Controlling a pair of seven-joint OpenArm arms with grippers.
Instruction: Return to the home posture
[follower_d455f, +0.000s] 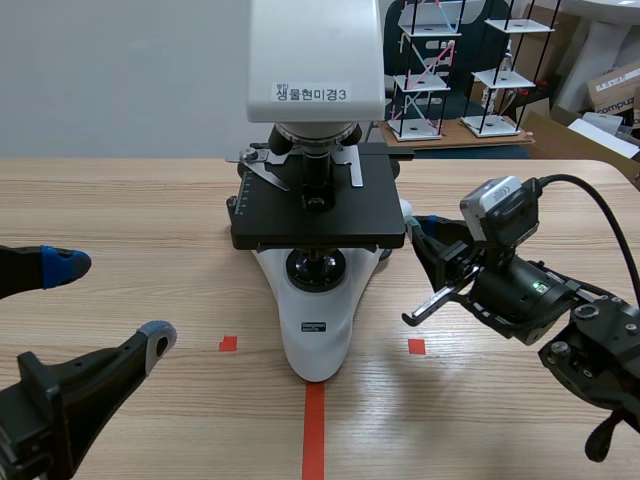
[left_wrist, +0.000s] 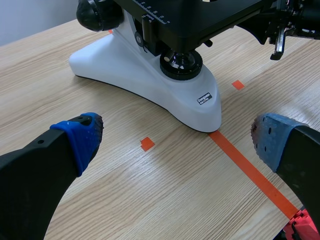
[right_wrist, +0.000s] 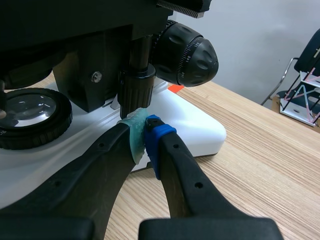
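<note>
Claws number two. The left claw hangs released, its padded fingers spread wide above the counter, at about 8 o'clock from the single microscope. The right claw is clenched on nothing, pads pressed together, at 3 o'clock from the microscope. Only the right wrist view shows its tips tucked beneath the stage, just under a small ribbed knob; whether they touch it I cannot tell. Only the left wrist view shows the base label up close, ahead of the spread fingers. Tape marks on the counter: two squares and one line.
</note>
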